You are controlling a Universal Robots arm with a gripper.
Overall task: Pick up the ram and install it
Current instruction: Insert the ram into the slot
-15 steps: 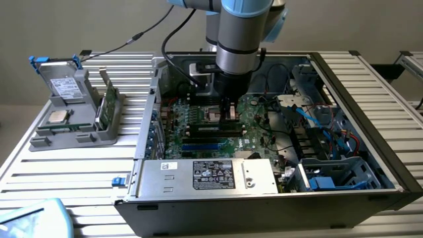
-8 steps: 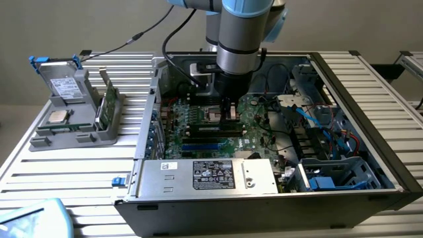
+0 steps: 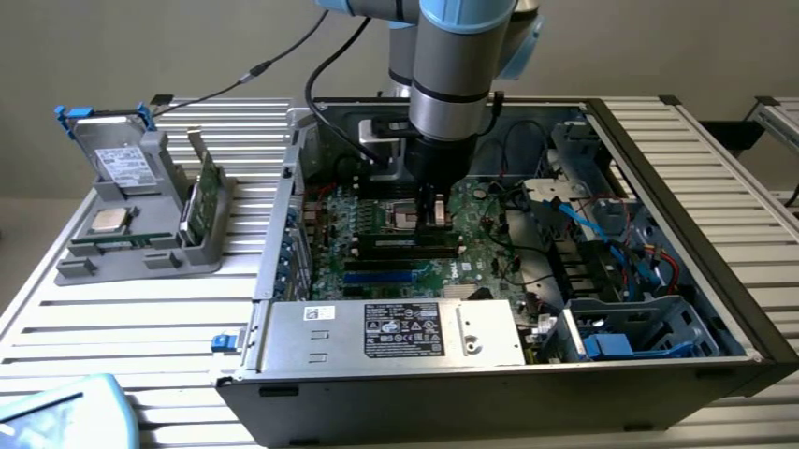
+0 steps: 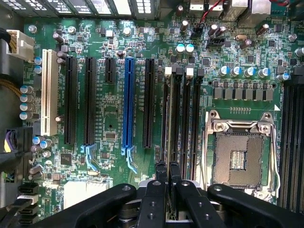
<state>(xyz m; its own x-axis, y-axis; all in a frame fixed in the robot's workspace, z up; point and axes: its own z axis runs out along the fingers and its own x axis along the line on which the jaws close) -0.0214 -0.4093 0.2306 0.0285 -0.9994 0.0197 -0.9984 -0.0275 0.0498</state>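
Inside the open computer case point(image 3: 500, 402) the claw point(image 4: 168, 167) stands low over the motherboard point(image 4: 109, 118), its fingers drawn almost together and pinching the thin ram point(image 4: 168, 209) edge-on at the black memory slots point(image 4: 194, 118) beside the CPU socket point(image 4: 240, 152), seated or not I cannot tell

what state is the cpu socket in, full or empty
Empty: the socket shows its bare contact field inside the metal frame, with no chip seated.
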